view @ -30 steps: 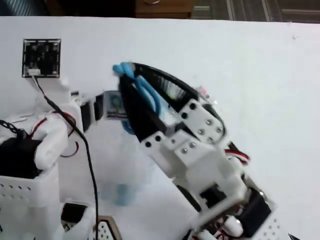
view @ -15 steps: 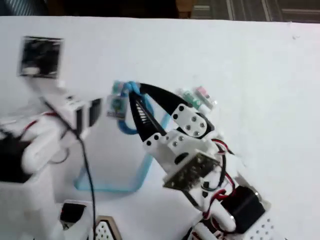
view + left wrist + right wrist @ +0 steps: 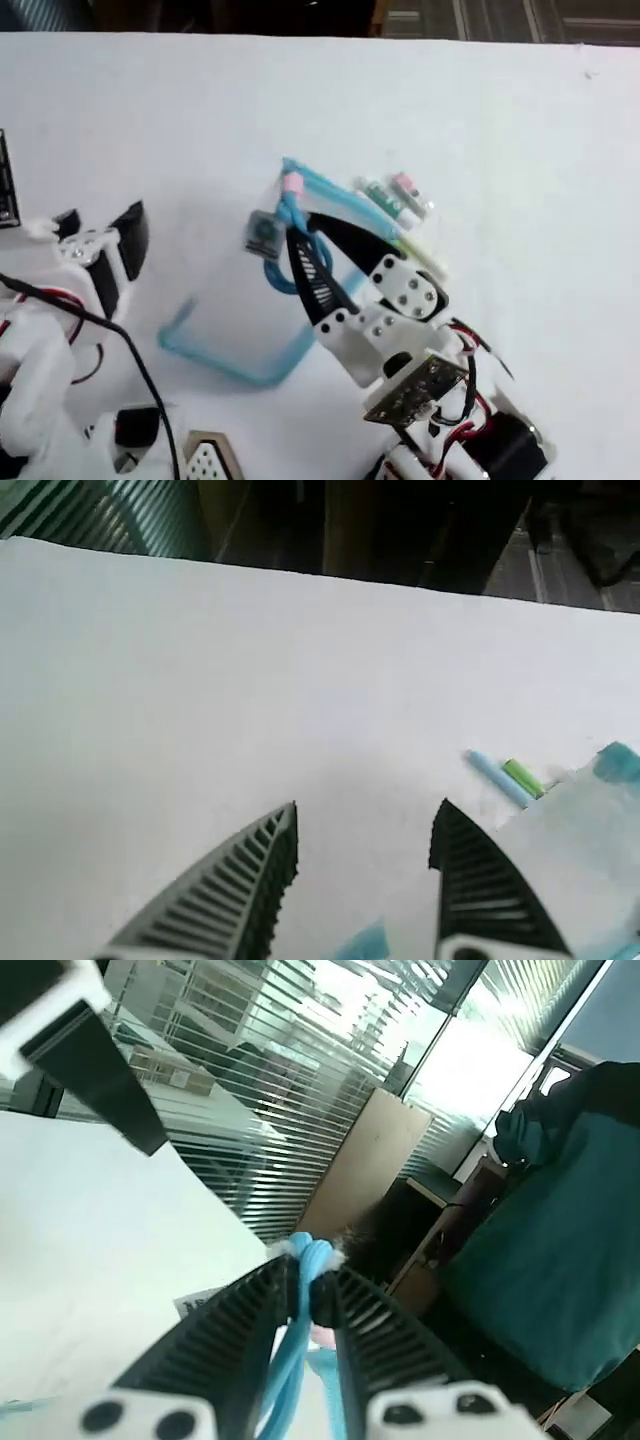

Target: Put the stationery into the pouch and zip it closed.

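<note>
Two grippers: left now wide, off pouch; right tight on blue loop.

The right arm stretches in from the near right corner, wrist low over the tabletop. The right tool has its black fingers pinched together on a blue cord. The left arm sits folded at the left edge, and the left tool hangs with its fingers spread apart.
</note>
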